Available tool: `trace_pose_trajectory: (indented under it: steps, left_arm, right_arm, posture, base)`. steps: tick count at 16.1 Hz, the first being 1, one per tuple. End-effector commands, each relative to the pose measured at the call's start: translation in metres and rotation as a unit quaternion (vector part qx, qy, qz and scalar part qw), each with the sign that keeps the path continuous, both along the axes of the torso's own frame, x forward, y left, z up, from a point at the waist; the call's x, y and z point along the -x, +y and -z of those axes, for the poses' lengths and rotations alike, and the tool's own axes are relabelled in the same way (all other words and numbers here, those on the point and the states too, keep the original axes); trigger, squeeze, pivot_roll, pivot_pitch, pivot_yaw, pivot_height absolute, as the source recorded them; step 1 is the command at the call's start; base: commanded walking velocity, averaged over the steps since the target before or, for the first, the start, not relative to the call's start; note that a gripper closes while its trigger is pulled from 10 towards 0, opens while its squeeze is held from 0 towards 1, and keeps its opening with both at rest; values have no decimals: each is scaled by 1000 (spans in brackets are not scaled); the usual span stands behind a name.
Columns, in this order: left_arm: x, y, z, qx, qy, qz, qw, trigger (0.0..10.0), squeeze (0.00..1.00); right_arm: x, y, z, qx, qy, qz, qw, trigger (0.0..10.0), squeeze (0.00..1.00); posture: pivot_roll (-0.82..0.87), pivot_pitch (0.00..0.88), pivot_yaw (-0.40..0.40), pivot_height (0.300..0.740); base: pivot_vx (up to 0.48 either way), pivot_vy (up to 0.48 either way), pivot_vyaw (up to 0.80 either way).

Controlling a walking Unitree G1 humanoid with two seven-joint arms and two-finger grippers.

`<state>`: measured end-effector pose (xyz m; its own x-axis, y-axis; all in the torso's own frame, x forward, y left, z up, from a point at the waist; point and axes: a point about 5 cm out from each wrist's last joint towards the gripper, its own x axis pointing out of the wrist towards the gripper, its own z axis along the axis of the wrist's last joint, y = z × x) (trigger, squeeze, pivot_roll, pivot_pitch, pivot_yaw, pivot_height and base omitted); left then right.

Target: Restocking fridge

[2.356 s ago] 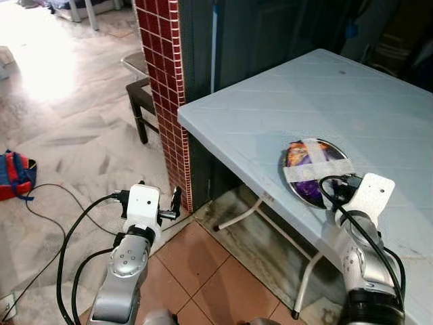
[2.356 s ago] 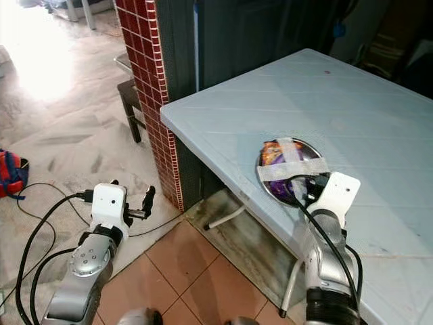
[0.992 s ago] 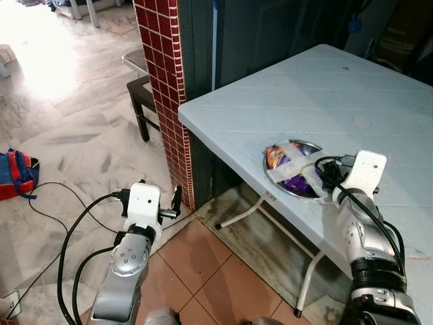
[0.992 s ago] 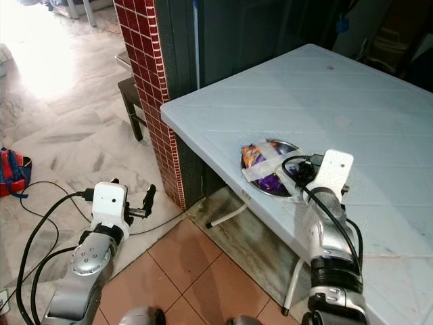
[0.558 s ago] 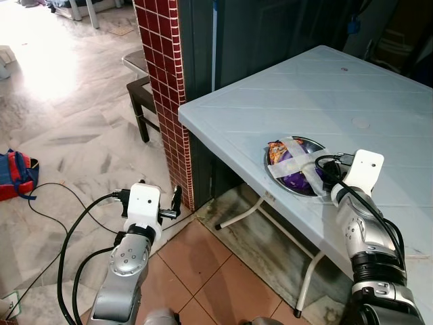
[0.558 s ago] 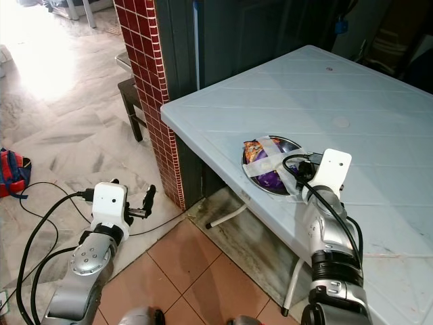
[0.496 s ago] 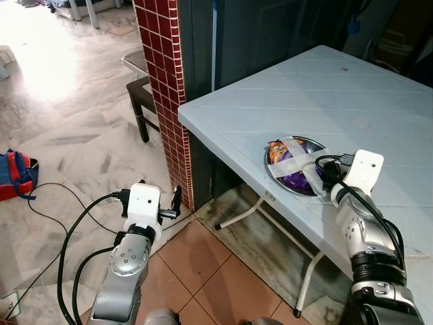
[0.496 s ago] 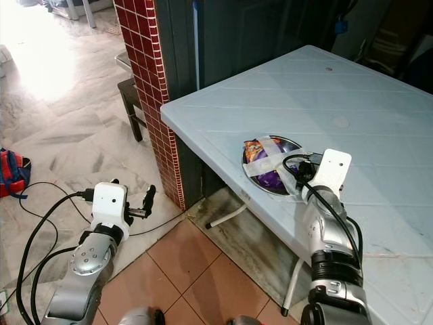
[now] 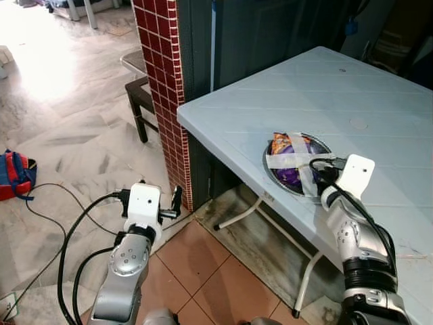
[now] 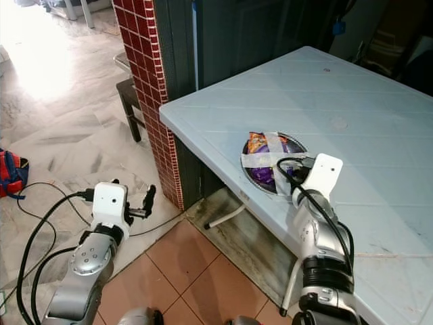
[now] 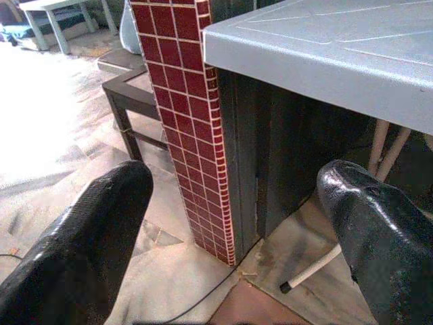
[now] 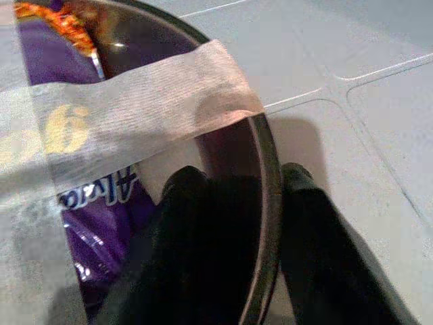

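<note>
While the left gripper [image 9: 169, 203] hangs idle at about table-top height with its fingers [image 11: 88, 237] spread wide and nothing between them, the right gripper [image 12: 237, 203] is at the metal plate [image 9: 268, 169] near the front edge of the pale blue table [image 9: 284, 95]. Its two fingers are closed on the plate's rim, one inside and one outside. A purple snack packet [image 9: 291, 172] lies in the plate under crossed strips of tape [image 9: 284, 161]. A red-tiled pillar [image 9: 162, 81] stands beside the table's left corner.
</note>
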<state>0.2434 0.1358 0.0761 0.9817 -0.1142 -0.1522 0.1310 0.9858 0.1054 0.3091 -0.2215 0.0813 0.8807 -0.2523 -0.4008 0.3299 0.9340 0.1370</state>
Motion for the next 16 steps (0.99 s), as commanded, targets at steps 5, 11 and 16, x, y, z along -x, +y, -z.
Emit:
trace_pose_trajectory:
  steps: [5, 11, 16]
  left_arm:
    - [0, 1, 0, -1, 2, -1, 1000, 10000, 0]
    - [1, 1, 0, 7, -2, 0, 1000, 10000, 0]
    - [-4, -4, -1, 10, 0, 11, 1000, 10000, 0]
  right_arm:
    - [13, 6, 24, -70, 59, 38, 995, 0, 0]
    - [24, 20, 25, -52, 27, 14, 998, 0, 0]
    - [11, 31, 4, -39, -69, 6, 997, 0, 0]
  posture:
    - [68, 16, 1, 740]
    - [67, 9, 2, 740]
    - [73, 8, 7, 740]
  base:
    - [0, 0, 0]
    - [0, 0, 0]
    - [0, 0, 0]
